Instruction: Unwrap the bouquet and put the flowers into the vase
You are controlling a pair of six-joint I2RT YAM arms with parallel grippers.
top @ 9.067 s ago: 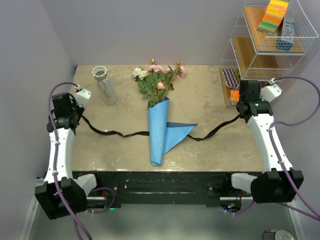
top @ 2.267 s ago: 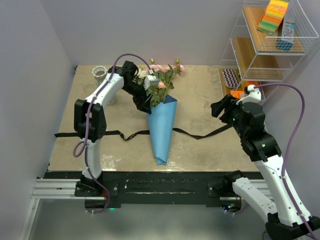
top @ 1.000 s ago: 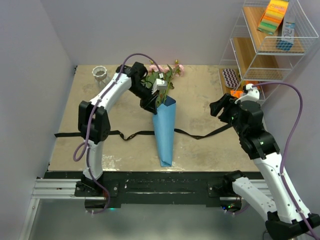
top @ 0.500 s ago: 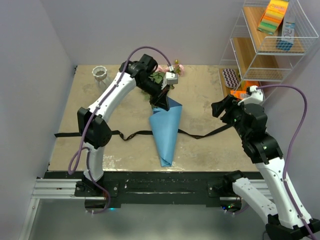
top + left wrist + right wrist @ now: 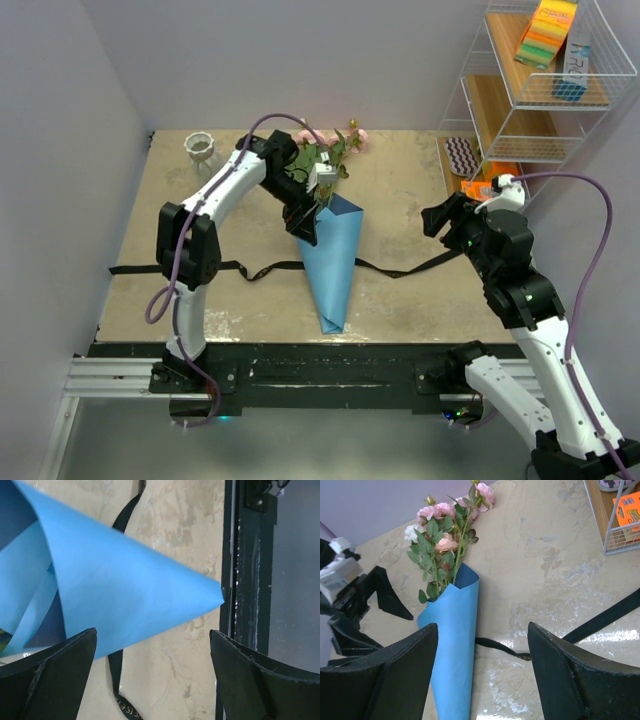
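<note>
- the blue paper cone [image 5: 335,265] of the bouquet lies on the counter [image 5: 420,180], tip toward the near edge, across a loose black ribbon [image 5: 600,620].
- the right end effector [image 5: 440,215] hovers right of the cone, jaws apart and holding nothing (much as half a second ago).
- the left end effector [image 5: 306,222], up over the leaves half a second ago, is now lower at the cone's left rim, jaws spread wide, gripping nothing.
- the flowers [image 5: 325,155] still sit in the cone's mouth.
- the vase [image 5: 202,148] stands far left, well apart.
</note>
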